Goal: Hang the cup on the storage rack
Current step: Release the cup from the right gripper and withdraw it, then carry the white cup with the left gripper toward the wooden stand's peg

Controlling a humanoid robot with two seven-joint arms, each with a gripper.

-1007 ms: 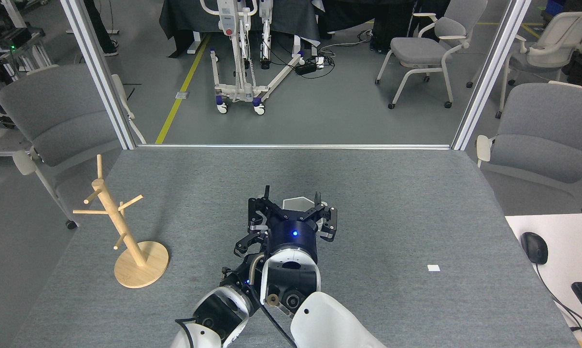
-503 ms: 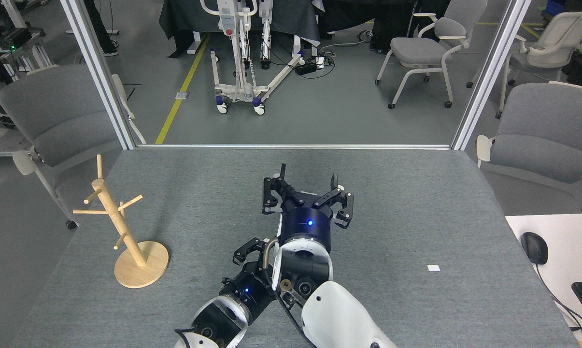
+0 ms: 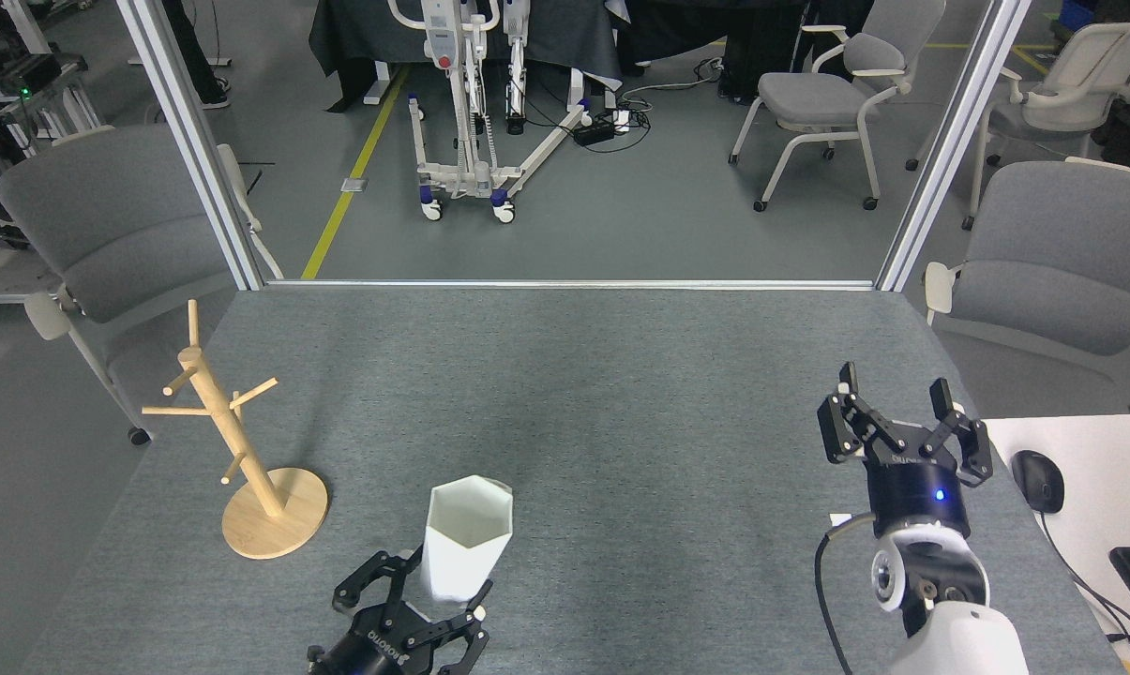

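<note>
A grey felt table (image 3: 621, 375) fills the foreground, with grey chairs (image 3: 1052, 253) on the lab floor beyond. At 6 o'clock the left gripper (image 3: 426, 600) is clamped on the upright white cup (image 3: 466, 536). The rack (image 3: 236, 441) stands at 9 o'clock; the right gripper (image 3: 897, 412), at 4 o'clock, is spread wide and empty.

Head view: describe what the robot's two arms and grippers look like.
Both grippers are black, with jointed linkage fingers. The right gripper sits on a dark blue cylindrical wrist with a small blue light, followed by a glossy white rounded arm shell and a black cable looping beside it. The left gripper has white lettering on its black body; little of that arm shows.
</note>
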